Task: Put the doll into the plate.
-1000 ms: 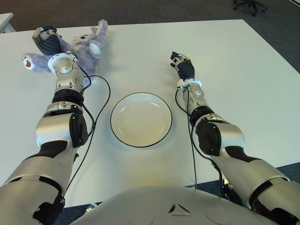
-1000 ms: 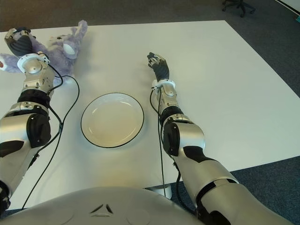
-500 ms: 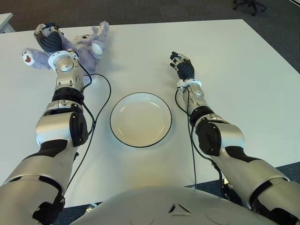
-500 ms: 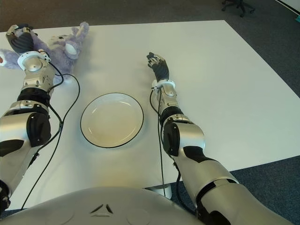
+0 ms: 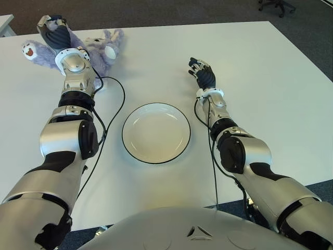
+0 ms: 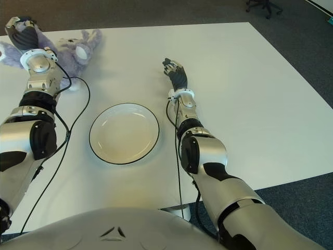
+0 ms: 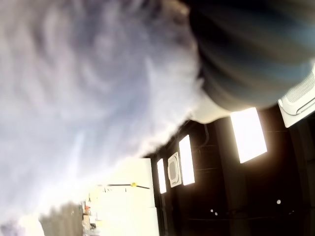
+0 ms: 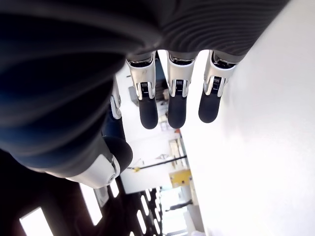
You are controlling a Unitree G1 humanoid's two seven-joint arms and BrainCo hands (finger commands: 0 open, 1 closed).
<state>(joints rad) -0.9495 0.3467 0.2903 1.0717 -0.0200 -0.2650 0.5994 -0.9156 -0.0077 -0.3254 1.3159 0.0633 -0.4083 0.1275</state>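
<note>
Already gripped by left robot hand (image 5: pixel 56 35) at far left of surface (image 5: pixel 270 88): purple doll (image 5: pixel 96 47), likely soft, light, floppy; best held around torso. Plate (image 5: pixel 156 132) nearer. Right robot hand (image 5: pixel 203 75) relaxed, empty, beside plate's right.

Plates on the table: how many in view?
1. The white black-rimmed plate sits empty on the white table, between the two arms. The purple plush doll is at the far left corner under the left hand. No others visible.
</note>
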